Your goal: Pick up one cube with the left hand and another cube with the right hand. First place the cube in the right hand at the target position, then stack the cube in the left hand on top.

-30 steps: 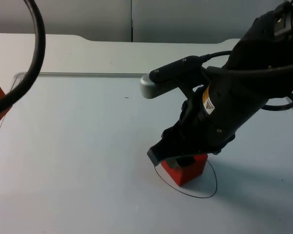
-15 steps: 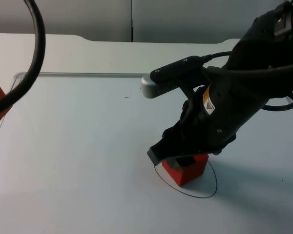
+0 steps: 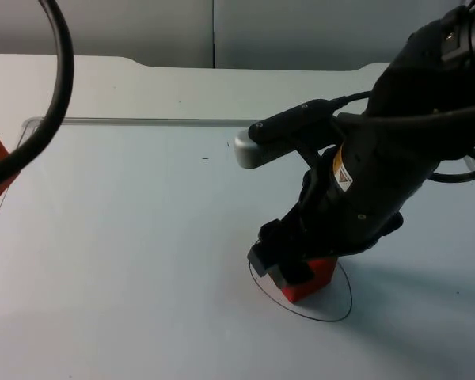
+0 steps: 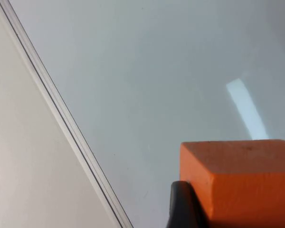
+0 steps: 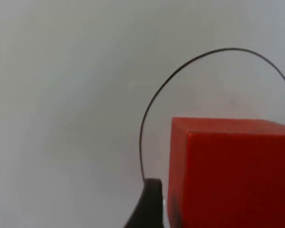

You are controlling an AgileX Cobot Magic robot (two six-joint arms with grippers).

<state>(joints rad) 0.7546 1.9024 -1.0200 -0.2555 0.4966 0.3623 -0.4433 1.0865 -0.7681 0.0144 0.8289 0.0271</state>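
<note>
Counter (image 3: pixel 127 237) is carrying the drawn target circle (image 3: pixel 336 313). Right gripper (image 3: pixel 289 273) is sitting low over it, opened around the red cube (image 3: pixel 317 277), which is resting inside the circle toward its left side. Left gripper (image 4: pixel 183 209) is waiting at the counter's left edge, clamped on the orange cube (image 4: pixel 242 180), held above the surface. Risks, as I judge them: the red cube dragging or tipping if the fingers stick on release, and an off-centre base making the stack overhang.
</note>
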